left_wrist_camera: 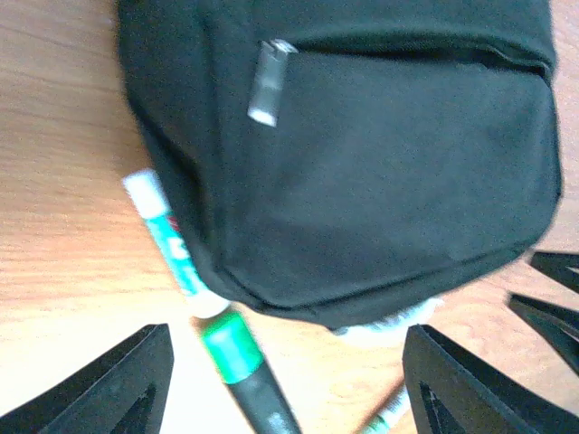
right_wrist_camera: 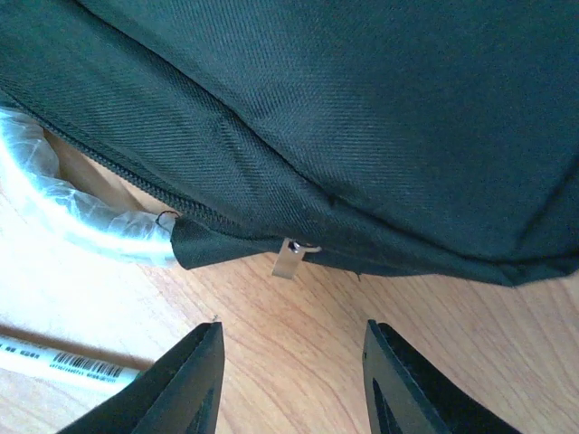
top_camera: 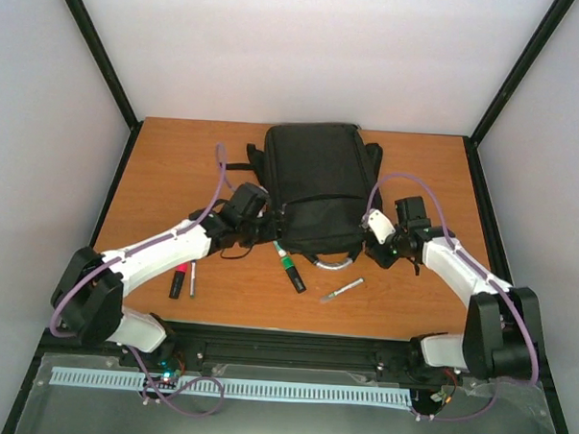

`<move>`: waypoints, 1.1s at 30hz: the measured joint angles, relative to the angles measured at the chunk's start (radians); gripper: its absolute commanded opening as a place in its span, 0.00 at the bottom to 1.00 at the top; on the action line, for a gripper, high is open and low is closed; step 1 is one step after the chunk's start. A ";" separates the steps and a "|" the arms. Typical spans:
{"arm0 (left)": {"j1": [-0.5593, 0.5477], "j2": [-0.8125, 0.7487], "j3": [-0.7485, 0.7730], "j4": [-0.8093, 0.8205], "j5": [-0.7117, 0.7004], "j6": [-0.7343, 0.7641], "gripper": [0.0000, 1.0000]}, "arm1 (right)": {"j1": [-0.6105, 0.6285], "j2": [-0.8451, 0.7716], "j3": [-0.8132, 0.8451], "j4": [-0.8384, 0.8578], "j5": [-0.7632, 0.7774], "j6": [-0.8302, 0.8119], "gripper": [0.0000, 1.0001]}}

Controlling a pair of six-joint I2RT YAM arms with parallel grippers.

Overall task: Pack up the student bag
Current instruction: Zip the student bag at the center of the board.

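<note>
Green marker (top_camera: 289,267), white pen (top_camera: 341,291), red marker (top_camera: 178,281) on wooden table (top_camera: 176,164)

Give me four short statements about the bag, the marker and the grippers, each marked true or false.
1. The student bag lies flat on the table. True.
2. The left gripper grips the green marker. False: its jaws stand open and empty.
3. The green marker lies on the table at the bag's near edge. True.
4. The right gripper is shut on the bag's fabric. False: its jaws are open beside the bag, holding nothing.
</note>
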 measured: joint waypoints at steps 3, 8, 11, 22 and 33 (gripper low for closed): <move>-0.053 0.021 0.002 0.024 0.018 -0.040 0.71 | 0.001 0.062 0.002 0.022 -0.014 0.000 0.40; -0.118 0.108 0.020 0.082 0.047 -0.094 0.70 | 0.008 0.148 0.005 0.061 -0.017 0.001 0.36; -0.127 0.164 0.022 0.111 0.060 -0.120 0.70 | 0.020 0.175 0.008 0.085 -0.016 0.002 0.36; -0.128 0.251 0.047 0.156 0.077 -0.155 0.70 | 0.096 0.220 0.019 0.143 0.060 0.029 0.33; -0.128 0.263 0.063 0.158 0.080 -0.161 0.71 | 0.098 0.237 0.022 0.178 0.115 0.059 0.06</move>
